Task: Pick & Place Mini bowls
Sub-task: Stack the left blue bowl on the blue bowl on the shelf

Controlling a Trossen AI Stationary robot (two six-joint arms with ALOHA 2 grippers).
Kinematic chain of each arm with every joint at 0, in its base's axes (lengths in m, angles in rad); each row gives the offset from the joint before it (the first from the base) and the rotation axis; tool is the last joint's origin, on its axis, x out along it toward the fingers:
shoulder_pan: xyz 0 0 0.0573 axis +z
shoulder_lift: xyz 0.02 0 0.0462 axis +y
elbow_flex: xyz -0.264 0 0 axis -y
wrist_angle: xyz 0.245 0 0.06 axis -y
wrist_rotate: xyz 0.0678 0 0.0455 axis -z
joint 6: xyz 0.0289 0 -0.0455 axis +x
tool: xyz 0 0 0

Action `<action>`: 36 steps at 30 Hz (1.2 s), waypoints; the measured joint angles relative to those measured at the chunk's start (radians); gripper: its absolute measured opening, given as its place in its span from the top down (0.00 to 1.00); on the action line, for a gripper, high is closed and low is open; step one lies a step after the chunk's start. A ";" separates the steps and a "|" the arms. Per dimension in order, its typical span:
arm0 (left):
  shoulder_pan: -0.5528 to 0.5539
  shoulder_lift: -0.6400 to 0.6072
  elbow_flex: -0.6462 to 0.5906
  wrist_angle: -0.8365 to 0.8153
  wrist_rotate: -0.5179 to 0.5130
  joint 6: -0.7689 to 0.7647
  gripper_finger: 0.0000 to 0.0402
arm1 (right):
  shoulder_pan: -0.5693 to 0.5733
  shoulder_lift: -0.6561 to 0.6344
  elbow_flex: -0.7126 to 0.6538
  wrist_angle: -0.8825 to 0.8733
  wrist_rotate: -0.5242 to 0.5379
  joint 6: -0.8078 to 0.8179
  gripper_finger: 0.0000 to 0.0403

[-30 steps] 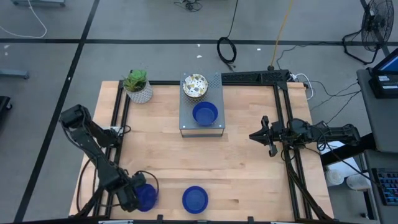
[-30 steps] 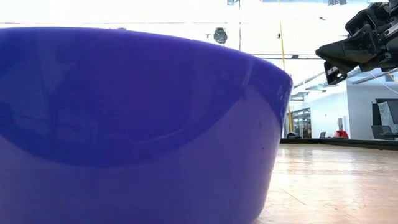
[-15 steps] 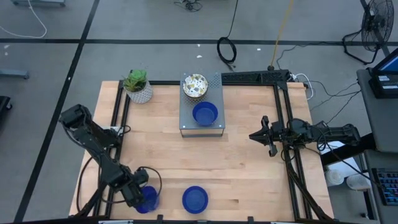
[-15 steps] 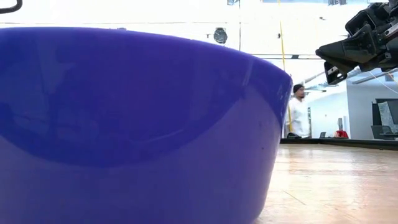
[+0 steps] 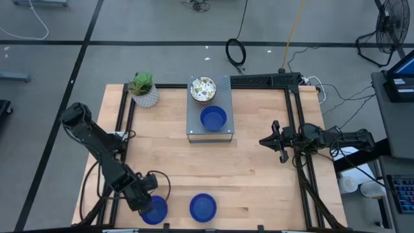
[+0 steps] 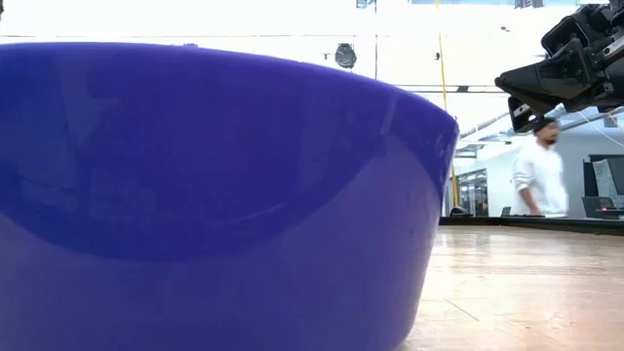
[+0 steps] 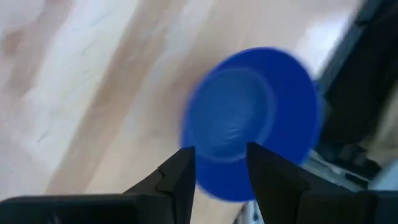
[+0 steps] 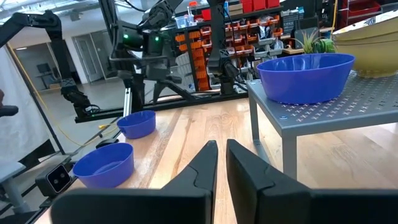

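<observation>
A blue mini bowl [image 5: 154, 210] sits at the table's seven o'clock corner, just below the left gripper [image 5: 143, 199], whose fingers [image 7: 180, 180] stand apart with nothing between them. A second blue bowl [image 5: 202, 207] rests at its three o'clock. On the grey stand [image 5: 194, 123] at twelve o'clock sit a third blue bowl [image 5: 213, 118] and stacked speckled bowls [image 5: 202, 88]. The right gripper [image 5: 270, 141] waits at three o'clock, fingers nearly together, empty.
</observation>
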 joint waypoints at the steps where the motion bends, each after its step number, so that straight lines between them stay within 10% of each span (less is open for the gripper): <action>1: -0.001 0.001 0.000 0.018 -0.004 0.020 0.64 | 0.000 0.000 0.000 0.000 0.000 0.000 0.95; 36: 0.051 0.153 -0.001 -0.218 -0.047 0.133 0.64 | 0.000 0.000 0.000 0.000 0.000 0.000 0.95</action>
